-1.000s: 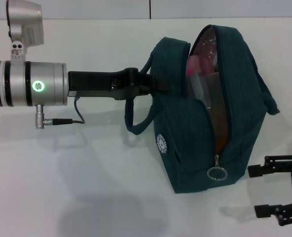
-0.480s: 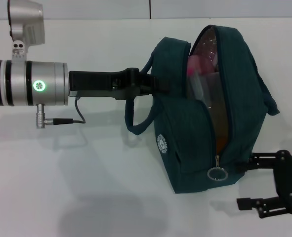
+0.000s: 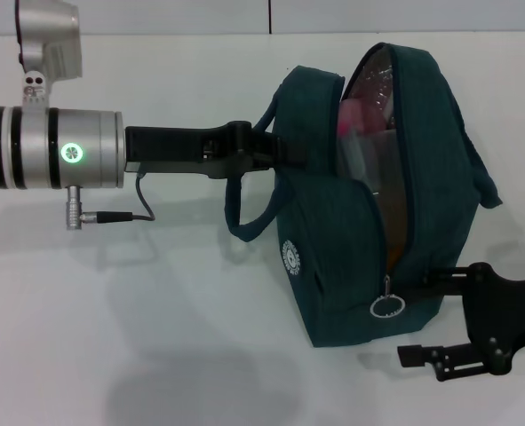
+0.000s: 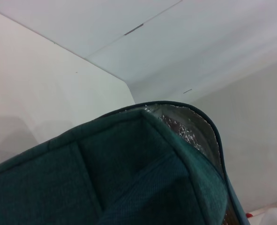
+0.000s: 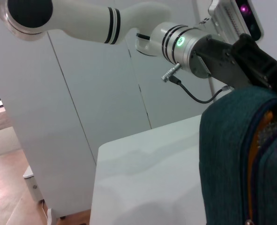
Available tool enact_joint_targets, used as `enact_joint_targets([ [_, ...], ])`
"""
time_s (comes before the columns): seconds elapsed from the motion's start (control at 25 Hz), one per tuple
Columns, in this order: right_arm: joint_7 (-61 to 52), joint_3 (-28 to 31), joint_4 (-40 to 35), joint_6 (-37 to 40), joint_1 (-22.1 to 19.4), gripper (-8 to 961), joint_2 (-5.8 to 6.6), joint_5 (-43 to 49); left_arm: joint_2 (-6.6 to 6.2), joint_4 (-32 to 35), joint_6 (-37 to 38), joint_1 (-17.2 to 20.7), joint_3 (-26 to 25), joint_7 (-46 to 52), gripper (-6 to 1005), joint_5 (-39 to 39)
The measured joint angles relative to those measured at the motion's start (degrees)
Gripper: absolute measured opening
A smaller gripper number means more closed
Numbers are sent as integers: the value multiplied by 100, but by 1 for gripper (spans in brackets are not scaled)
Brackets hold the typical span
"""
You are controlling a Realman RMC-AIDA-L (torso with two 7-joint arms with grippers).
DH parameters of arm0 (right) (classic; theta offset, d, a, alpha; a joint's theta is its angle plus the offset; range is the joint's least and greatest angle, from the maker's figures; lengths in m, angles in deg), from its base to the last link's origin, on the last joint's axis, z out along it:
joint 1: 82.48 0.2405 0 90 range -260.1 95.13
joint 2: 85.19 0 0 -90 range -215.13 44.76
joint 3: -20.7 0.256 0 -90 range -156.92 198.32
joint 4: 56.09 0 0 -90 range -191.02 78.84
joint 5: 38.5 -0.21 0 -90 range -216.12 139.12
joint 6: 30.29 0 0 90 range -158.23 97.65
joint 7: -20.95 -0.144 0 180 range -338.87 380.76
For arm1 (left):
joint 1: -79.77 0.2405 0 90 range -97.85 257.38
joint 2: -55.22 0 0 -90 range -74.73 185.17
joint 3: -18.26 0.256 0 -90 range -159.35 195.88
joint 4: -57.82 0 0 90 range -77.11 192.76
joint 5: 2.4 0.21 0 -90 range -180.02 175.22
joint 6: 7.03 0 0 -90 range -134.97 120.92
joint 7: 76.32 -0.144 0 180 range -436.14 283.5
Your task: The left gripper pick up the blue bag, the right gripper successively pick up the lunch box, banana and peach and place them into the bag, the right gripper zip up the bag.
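Your black two-finger right gripper (image 3: 426, 324) has moved in from the edge, fingers spread wide, now beside the silver ring zipper pull (image 3: 385, 305). The dark teal fabric bag (image 3: 333, 266) stands unzipped on the white worktop (image 3: 155, 311), left gripper (image 3: 275, 153) clamping its side. Zipping comes next.

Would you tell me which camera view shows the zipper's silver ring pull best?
The head view: the ring pull hangs in full on the blue bag below the open zipper, with the right gripper close beside it. The right wrist view shows the zipper running up from its bottom edge, on the right. The left wrist view shows just fabric and lining.
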Motion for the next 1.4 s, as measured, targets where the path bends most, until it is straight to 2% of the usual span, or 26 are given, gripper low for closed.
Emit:
enact_joint_targets([
  [0.28,2,0,219,-186,126,702,-5,-8,0,0,0,0,-16,-51,61,1],
  [0.52,-36,0,300,-397,160,495,-15,-9,0,0,0,0,-22,-53,65,1],
  [0.76,-41,0,335,-503,171,249,-14,-84,0,0,0,1,-22,-68,68,1],
  [1.08,-23,0,334,-489,174,32,-10,-132,0,0,0,30,-22,-135,72,1],
  [1.4,-10,31,40,-194,39,7,30,-286,6,-102,-14,137,-157,-335,76,-110],
])
